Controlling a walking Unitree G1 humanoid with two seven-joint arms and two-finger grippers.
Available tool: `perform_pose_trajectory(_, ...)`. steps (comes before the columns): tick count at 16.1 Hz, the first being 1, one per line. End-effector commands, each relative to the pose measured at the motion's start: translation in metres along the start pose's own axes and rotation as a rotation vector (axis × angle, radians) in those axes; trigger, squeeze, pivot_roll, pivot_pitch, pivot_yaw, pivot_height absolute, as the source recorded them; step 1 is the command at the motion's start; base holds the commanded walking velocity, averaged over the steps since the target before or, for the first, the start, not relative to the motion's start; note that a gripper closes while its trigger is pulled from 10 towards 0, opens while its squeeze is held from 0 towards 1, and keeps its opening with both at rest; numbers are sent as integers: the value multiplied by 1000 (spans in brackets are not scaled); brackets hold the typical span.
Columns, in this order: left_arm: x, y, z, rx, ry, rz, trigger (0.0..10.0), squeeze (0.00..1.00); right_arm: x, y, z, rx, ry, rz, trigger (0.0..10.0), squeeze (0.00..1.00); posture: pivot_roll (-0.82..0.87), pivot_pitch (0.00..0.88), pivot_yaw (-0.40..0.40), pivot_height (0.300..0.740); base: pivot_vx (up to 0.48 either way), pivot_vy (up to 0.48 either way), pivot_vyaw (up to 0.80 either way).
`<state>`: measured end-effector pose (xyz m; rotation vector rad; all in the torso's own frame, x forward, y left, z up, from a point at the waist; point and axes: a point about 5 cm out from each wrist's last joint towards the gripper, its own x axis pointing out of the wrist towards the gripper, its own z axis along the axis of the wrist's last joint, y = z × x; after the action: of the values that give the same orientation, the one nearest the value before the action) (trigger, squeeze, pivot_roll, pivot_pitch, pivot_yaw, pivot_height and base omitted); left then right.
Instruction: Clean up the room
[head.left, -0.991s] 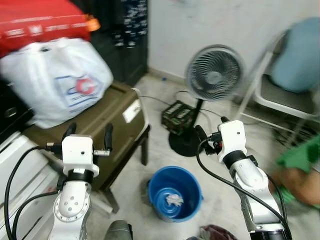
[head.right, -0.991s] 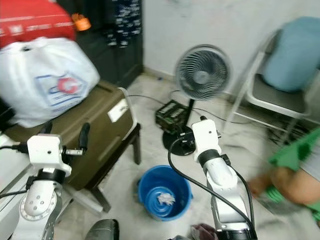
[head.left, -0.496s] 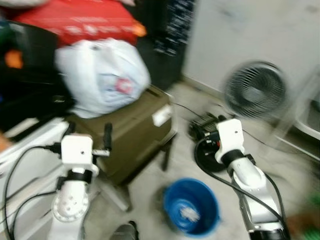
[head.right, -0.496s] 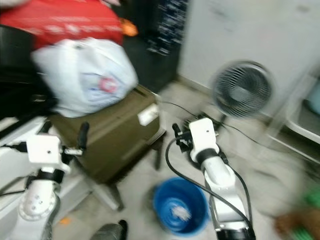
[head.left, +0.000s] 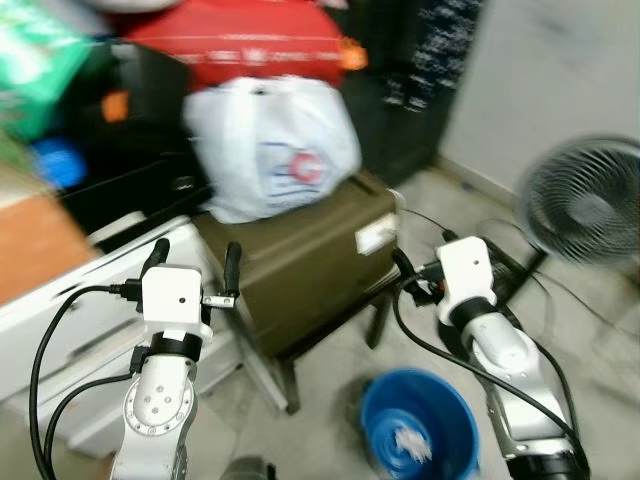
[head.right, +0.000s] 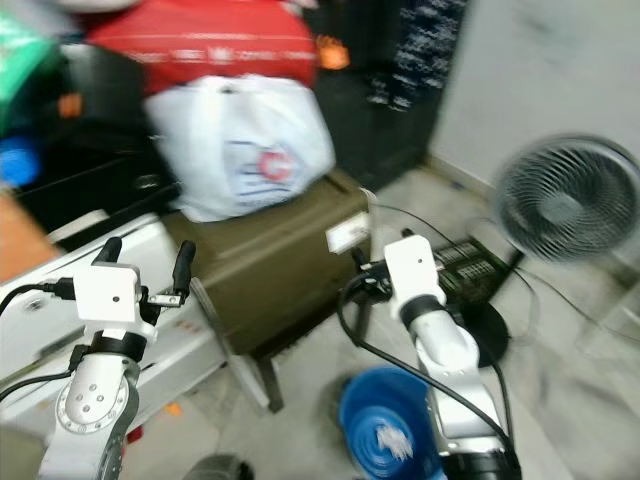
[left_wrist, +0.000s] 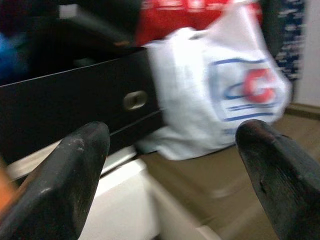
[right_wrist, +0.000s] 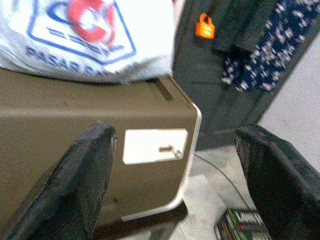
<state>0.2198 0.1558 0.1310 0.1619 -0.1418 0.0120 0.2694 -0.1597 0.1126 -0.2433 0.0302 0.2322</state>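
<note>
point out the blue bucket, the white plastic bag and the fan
blue bucket (head.left: 400, 415), left eye view, on its inner wall
white plastic bag (head.left: 275, 150), left eye view, on its front near the red logo
fan (head.right: 565, 200), right eye view, on the middle of its grille

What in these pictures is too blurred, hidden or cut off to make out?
- Contents of the blue bucket: a pale smear, blurred by camera motion, head views.
- Fan: cut off by the left eye view's edge, blurred.
- White bag: contents hidden by its plastic; small print blurred.
- Green item: cut off at the corner.
</note>
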Motion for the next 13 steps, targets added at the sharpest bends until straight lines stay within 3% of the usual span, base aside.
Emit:
perform_pose_trajectory(1,-1,6,-2,19,17,17,10000,0,4,5,5,9,-24,13,10000,0,-21,0,-41,740,0,0,800)
perform_pose_trajectory(5,-8,7,-9,64,37,33,10000,0,5,5,2,25,-28,-9,10000,0,-15,0,0,740,0,0,800)
perform_pose_trajectory(7,-1,7,-13,80,45,6,10000,0,9,9,0,49,-38,-60,10000,0,-38,0,50,740,0,0,800)
perform_pose_trajectory(11,14,16,-14,113,63,28,10000,0,14,13,2,22,-39,-50,10000,0,-67,0,53,740,0,0,800)
perform_pose_trajectory(13,5,24,-17,91,103,70,10000,0,8,20,-3,29,-23,-17,10000,0,-38,0,43,740,0,0,800)
